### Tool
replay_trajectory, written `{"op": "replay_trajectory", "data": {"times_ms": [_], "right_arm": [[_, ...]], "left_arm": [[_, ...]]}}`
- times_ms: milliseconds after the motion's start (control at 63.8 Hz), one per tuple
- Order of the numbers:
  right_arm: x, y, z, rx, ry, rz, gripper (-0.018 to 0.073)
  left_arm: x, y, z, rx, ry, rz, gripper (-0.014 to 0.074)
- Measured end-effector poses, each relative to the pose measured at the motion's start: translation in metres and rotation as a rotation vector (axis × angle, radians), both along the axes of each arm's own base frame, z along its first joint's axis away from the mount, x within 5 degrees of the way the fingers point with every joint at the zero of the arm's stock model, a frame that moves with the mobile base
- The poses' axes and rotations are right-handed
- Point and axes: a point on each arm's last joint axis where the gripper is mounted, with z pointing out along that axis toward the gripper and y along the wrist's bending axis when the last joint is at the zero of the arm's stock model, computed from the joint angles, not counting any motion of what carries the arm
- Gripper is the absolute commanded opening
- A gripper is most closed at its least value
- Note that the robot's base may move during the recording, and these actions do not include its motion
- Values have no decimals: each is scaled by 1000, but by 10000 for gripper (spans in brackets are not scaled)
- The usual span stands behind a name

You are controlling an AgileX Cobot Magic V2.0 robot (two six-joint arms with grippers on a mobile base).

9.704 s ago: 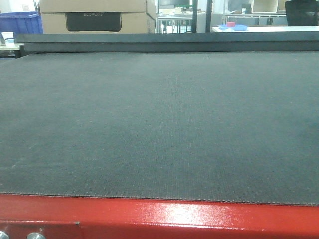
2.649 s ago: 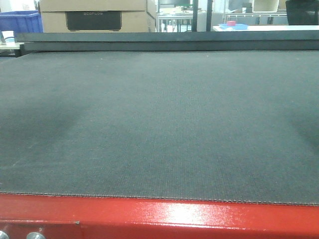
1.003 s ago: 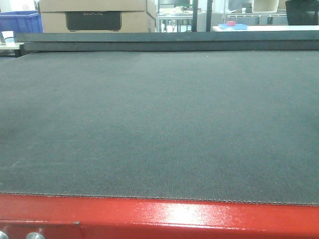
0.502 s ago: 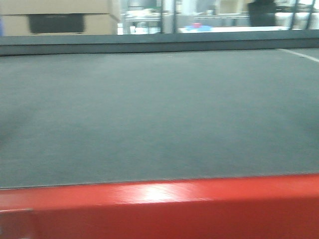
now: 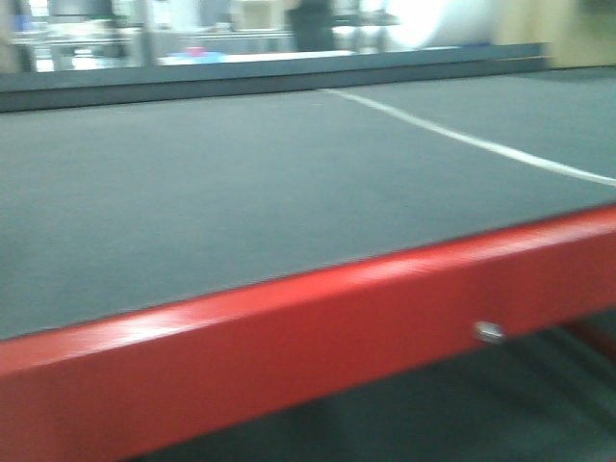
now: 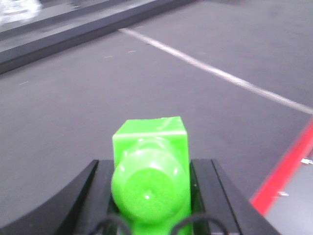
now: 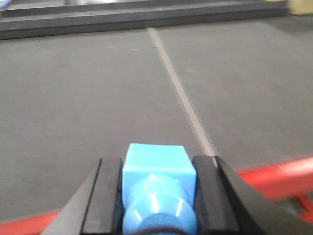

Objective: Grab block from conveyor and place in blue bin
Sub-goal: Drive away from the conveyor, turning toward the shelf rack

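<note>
Conveyor [image 5: 221,202], red-framed, carries a pale line [image 5: 464,141] across its belt.

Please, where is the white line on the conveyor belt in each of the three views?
Front view: the white line crosses the belt's upper right, slanting down to the right edge.
Left wrist view: it slants from upper left to the right edge, beyond the green block.
Right wrist view: it runs from top centre downward, passing right of the blue block.
Shared landmark: the red frame edging the belt.
</note>
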Motion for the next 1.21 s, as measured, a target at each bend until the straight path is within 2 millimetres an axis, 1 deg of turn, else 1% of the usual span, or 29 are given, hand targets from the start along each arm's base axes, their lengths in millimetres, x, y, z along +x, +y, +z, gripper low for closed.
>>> {"op": "replay_trajectory", "data": {"times_ms": [1207], "right_arm": [[0,0,0,0,0,0,-151]], "left_arm": [[0,0,0,0,0,0,-111]]}}
